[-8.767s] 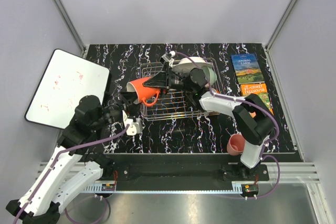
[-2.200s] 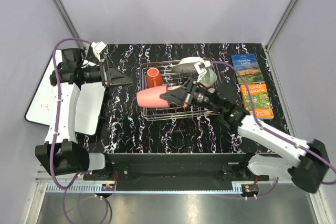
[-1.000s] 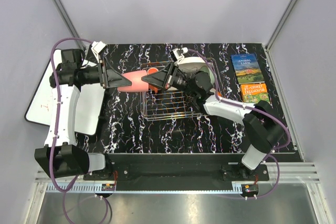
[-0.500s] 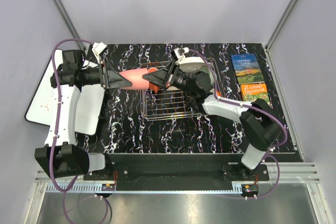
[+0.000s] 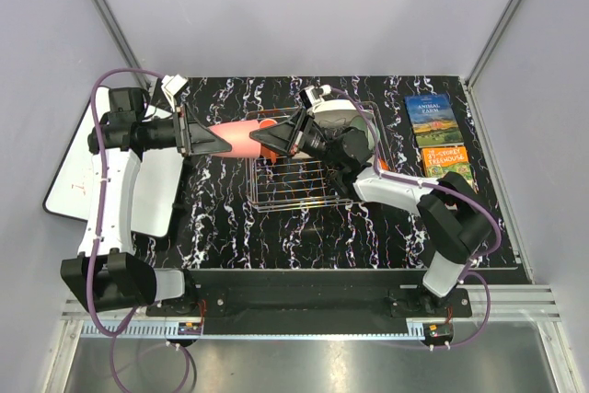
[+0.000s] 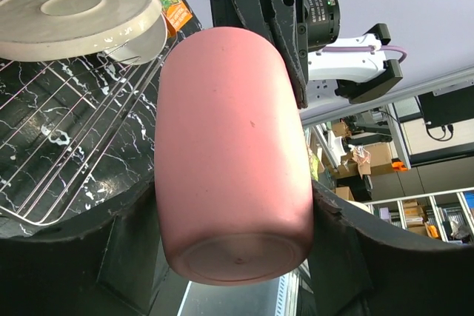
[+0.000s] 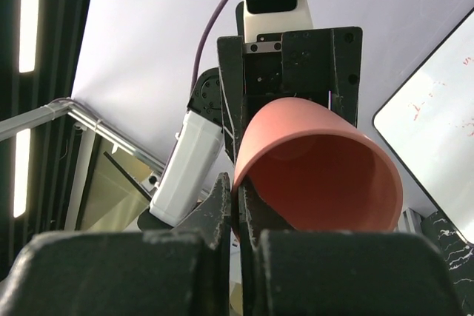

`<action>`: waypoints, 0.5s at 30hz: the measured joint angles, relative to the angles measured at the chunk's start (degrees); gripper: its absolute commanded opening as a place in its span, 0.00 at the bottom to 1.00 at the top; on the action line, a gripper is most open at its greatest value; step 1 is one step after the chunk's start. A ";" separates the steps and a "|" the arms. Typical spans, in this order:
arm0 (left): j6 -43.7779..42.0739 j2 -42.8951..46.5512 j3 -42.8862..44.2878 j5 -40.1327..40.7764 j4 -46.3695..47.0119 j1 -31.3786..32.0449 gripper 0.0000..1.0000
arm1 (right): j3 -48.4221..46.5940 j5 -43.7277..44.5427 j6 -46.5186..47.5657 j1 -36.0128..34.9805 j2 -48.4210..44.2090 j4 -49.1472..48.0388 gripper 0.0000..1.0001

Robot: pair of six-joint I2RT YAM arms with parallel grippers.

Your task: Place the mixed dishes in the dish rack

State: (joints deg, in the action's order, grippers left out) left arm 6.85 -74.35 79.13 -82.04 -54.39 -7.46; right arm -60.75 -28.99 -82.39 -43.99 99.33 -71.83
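Note:
The pink cup (image 5: pixel 241 138) hangs on its side in the air over the left end of the dish rack (image 5: pixel 304 187), between both grippers. My right gripper (image 5: pixel 269 139) is shut on the cup's rim (image 7: pixel 259 146), one finger inside and one outside. My left gripper (image 5: pixel 213 142) has its fingers (image 6: pixel 141 220) against both sides of the cup's base (image 6: pixel 237 257). In the rack stand a pink-and-cream plate (image 6: pixel 78 12), a white plate (image 6: pixel 144 42), a mint-green bowl (image 5: pixel 368 132) and an orange mug (image 5: pixel 268 122), mostly hidden.
Two colourful books (image 5: pixel 433 119) (image 5: pixel 451 165) lie on the black marbled table right of the rack. A white board (image 5: pixel 92 158) lies at the left edge under the left arm. Grey walls close in the table on three sides.
The left gripper's fingers have closed in onto the cup's base. Both arms and the cup have stayed almost still over the last second.

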 measured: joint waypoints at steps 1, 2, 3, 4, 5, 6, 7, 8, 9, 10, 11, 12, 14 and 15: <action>-0.02 0.00 0.00 0.07 0.00 0.00 0.00 | 0.02 0.02 0.09 0.00 -0.04 0.17 0.22; -0.09 -0.02 0.00 0.28 -0.02 0.00 0.00 | 0.07 0.02 0.28 0.00 -0.09 0.48 0.31; -0.20 -0.02 0.00 0.61 0.02 -0.02 0.00 | 0.15 -0.02 0.68 0.00 -0.33 1.18 0.37; -0.31 0.00 0.00 0.70 0.09 -0.02 0.00 | 0.48 -0.28 1.46 -0.02 -0.81 2.56 0.52; -0.37 0.00 0.00 0.87 0.15 0.07 0.00 | 1.05 -0.66 2.36 -0.15 -1.53 4.42 0.71; -0.39 0.00 0.00 1.16 0.15 0.11 0.00 | 1.90 -0.83 3.37 -0.28 -2.45 6.38 0.91; -0.44 0.00 0.00 1.42 0.17 0.15 0.00 | 3.04 -1.18 4.46 -0.28 -3.74 8.79 0.99; -0.92 0.02 0.02 2.21 0.00 0.22 0.00 | 4.48 -1.49 5.73 -0.20 -5.25 11.04 1.00; -1.44 0.07 0.09 3.26 -0.42 0.26 0.00 | 6.03 -1.64 7.10 0.13 -7.04 13.27 1.00; -2.08 0.07 0.35 4.15 -1.18 0.31 0.00 | 7.61 -1.77 8.57 0.59 -9.22 15.87 1.00; -3.67 -0.04 1.05 5.99 -2.51 0.63 0.00 | 9.38 -1.90 10.03 1.22 -11.65 18.58 1.00; -5.75 -0.20 2.10 8.24 -4.50 1.01 0.00 | 10.97 -1.99 11.69 2.01 -14.32 21.66 1.00; -10.38 -1.22 5.22 13.29 -9.29 3.15 0.00 | 12.79 -1.42 15.82 3.65 -19.85 29.29 1.00; -11.85 -1.62 6.08 15.58 -10.49 4.44 0.00 | 13.07 -0.74 18.47 4.35 -22.77 33.79 1.00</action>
State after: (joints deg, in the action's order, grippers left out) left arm -4.99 -75.96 85.21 -66.46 -64.88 -3.03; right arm -47.68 -29.74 -63.92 -39.64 76.55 -38.04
